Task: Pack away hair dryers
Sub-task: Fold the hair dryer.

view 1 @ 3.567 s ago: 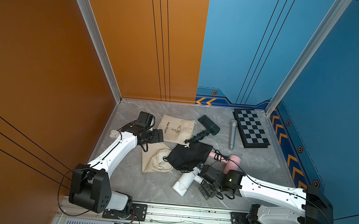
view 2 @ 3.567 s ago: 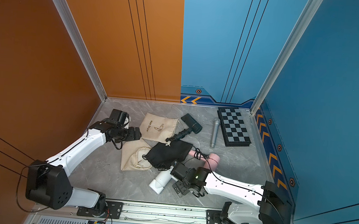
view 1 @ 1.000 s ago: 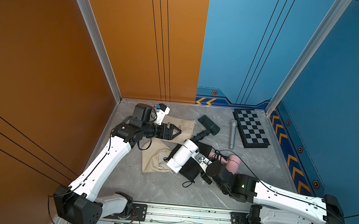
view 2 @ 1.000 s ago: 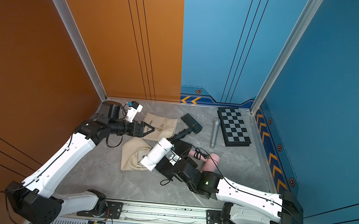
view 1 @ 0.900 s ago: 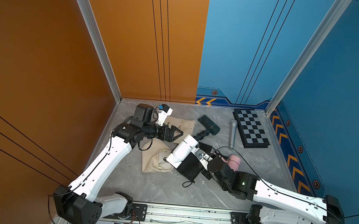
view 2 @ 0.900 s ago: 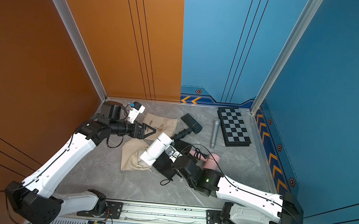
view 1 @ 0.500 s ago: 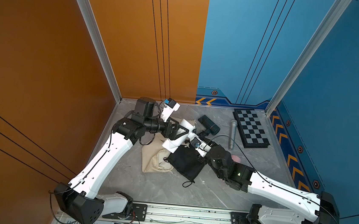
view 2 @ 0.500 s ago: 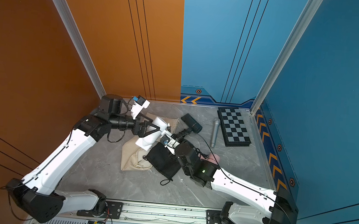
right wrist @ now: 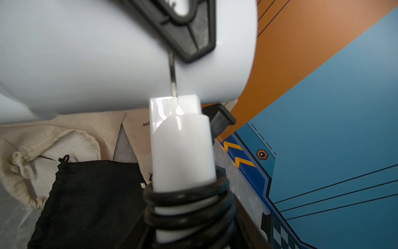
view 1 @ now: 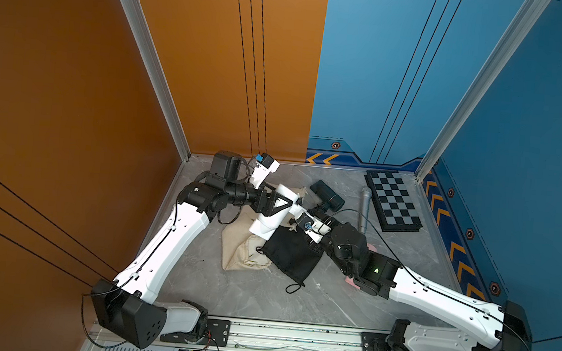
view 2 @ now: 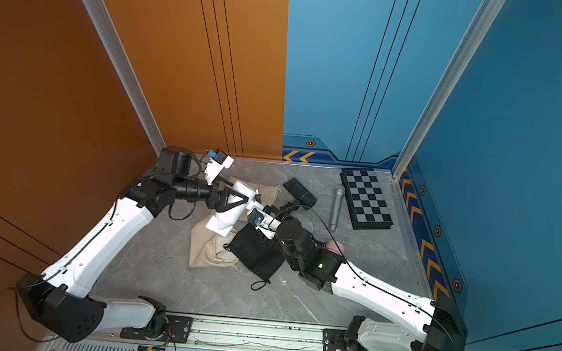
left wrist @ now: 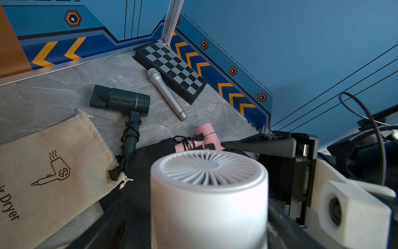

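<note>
Straddling the barrel of the white hair dryer (view 1: pixel 269 218), the left gripper (view 1: pixel 284 202) stands wide; whether it presses cannot be told. The right gripper (view 1: pixel 296 217) pinches its handle above the black bag (view 1: pixel 291 255). The black hair dryer (view 1: pixel 328 196) and pink hair dryer (left wrist: pixel 207 132) lie on the table (view 1: pixel 227 293).

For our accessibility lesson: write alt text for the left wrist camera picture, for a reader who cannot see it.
The round vented end of a white hair dryer fills the foreground. Behind it on the grey table lie a black hair dryer, a pink hair dryer, a silver microphone and a chessboard, with a printed beige bag and a black bag nearer.
</note>
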